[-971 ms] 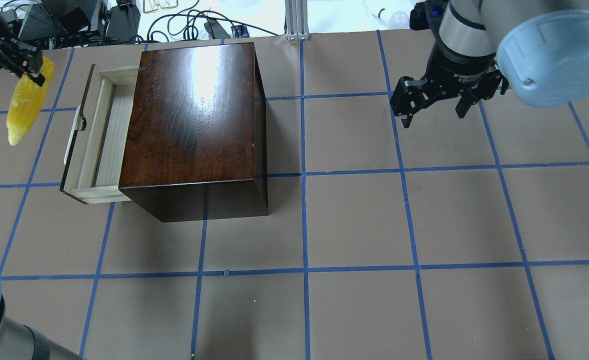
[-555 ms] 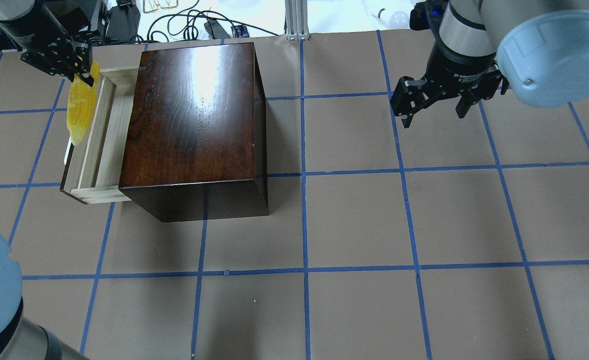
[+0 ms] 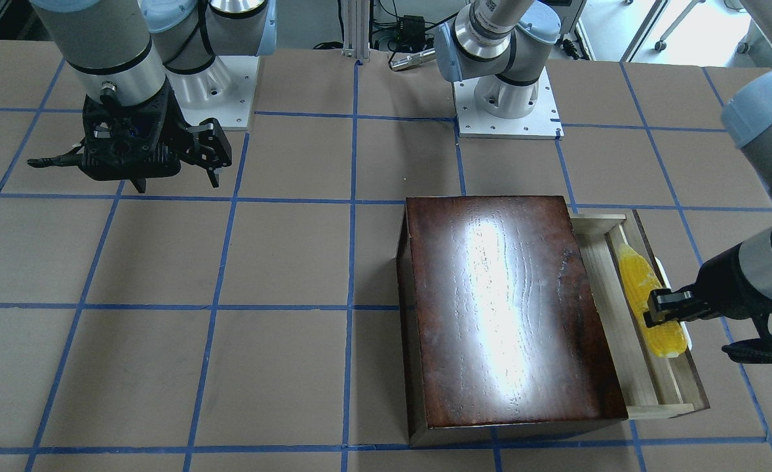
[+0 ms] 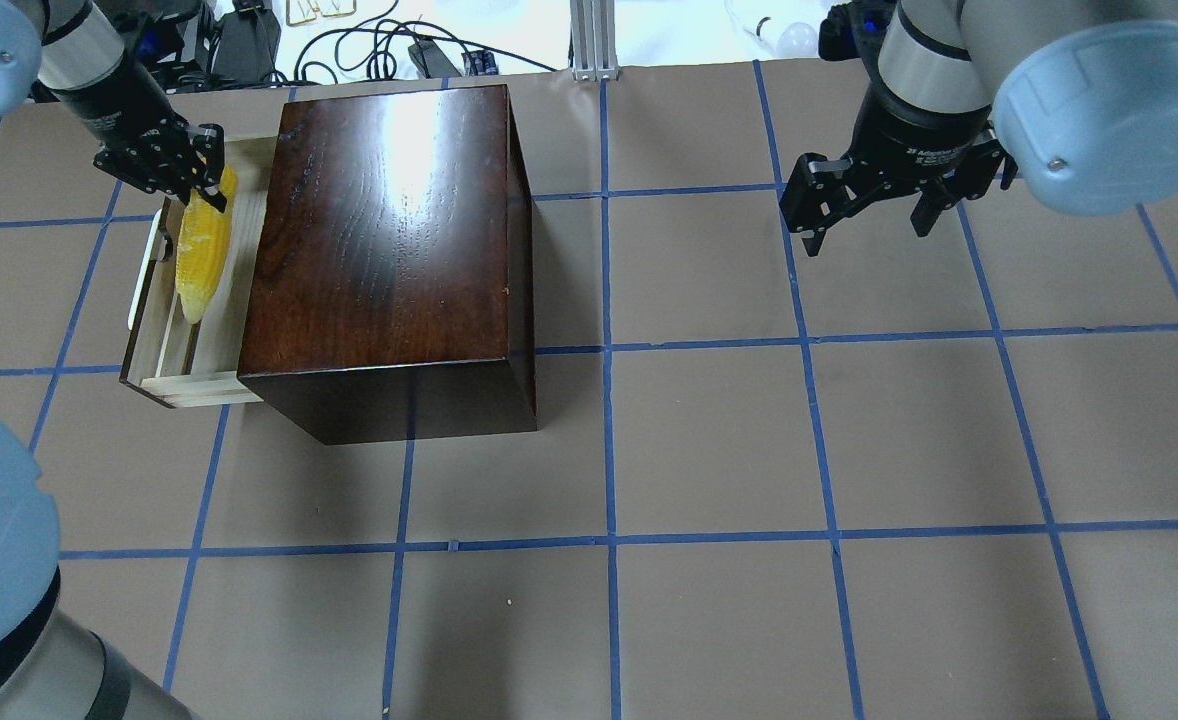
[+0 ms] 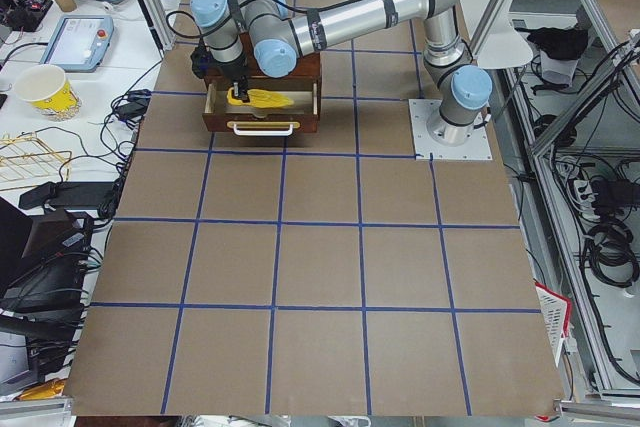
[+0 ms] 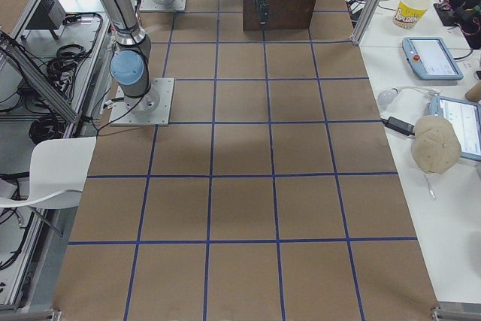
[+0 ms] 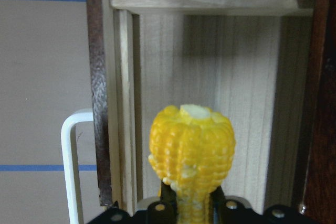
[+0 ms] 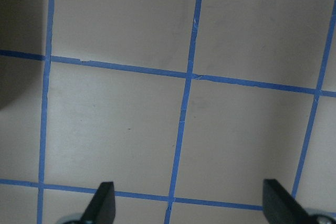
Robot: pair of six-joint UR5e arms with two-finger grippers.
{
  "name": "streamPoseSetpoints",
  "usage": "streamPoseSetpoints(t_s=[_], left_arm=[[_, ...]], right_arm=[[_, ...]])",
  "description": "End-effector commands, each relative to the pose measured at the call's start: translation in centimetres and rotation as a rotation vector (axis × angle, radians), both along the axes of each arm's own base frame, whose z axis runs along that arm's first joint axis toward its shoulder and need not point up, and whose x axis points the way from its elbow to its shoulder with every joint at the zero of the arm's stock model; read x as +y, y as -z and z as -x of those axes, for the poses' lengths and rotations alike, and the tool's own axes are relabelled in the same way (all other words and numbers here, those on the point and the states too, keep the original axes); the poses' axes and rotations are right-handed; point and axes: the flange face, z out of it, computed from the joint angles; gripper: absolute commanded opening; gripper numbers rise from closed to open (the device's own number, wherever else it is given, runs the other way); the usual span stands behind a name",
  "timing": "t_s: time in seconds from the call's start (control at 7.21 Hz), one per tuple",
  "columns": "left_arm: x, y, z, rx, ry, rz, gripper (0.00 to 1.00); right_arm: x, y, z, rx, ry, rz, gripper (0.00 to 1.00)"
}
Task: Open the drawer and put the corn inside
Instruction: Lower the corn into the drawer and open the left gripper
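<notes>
Left arm: enters at the overhead view's upper left, its black two-finger left gripper clamped on the blunt end of the bright yellow bumpy corn cob.
Cob: long axis runs along the pulled-out pale-wood drawer, tapered tip toward lower frame, over the tray interior; 0.6 s earlier it was over the dark front panel.
Right gripper: upper right, fingers spread, empty.

Glossy dark-wood box (pale matt drawer)
</notes>
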Motion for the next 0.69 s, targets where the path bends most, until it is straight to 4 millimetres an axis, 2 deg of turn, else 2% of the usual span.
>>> streamPoseSetpoints(t_s=[0.0, 0.14, 0.28, 0.42, 0.55], left_arm=[[0.09, 1.65, 0.14, 0.011, 0.004, -0.033, 0.13], [0.42, 2.26, 0.23, 0.014, 0.004, -0.046, 0.16], [0.45, 2.60, 0.24, 0.014, 0.003, -0.048, 0.43], [0.52, 2.31, 0.28, 0.014, 0.001, -0.043, 0.76], [0.54, 2.04, 0.28, 0.012, 0.000, -0.039, 0.99]], right_arm=[[-0.05, 0.00, 0.15, 0.000, 0.003, 0.000, 1.00], [-0.05, 0.00, 0.15, 0.000, 0.003, 0.000, 1.00], [0.00, 0.00, 0.00, 0.000, 0.000, 0.000, 1.00], [-0.05, 0.00, 0.15, 0.000, 0.003, 0.000, 1.00], [0.00, 0.00, 0.00, 0.000, 0.000, 0.000, 1.00]])
